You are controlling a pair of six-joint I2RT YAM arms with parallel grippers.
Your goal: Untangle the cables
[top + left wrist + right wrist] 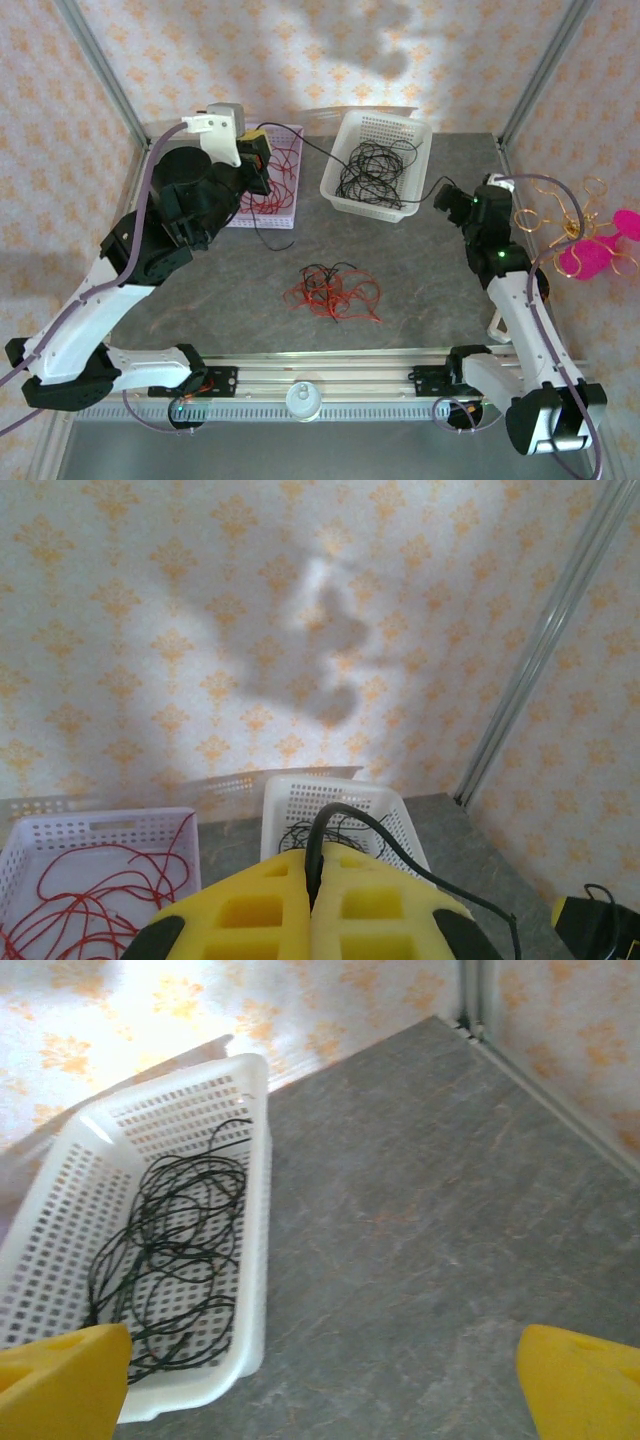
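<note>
- Nearest me, on the middle of the grey table (420,290), lies the tangle of cables (335,290). It is mostly red loops, with a few black strands knotted through its left part. Both my pincers are well apart from it.
- Farther out on the right, my right pincer (443,196) hangs just beside the near right corner of the white basket (385,127). It is released, its yellow fingers (70,1385) spread wide with bare table between them.
- On the left, my left pincer (258,165) is raised over the lilac tray (90,827) and clenched. Its two yellow pads (380,910) press together with a black cable (315,845) pinched in the seam between them.
- From that grip, one thin black line runs right towards the white basket. Another drops to the table by the tray's near edge.
- The lilac tray sits at the far left of the table and holds loose red cables (283,170), curled across its floor.
- The white basket stands just to the right of the tray, with a coil of black cables (370,175) lying inside it.
</note>
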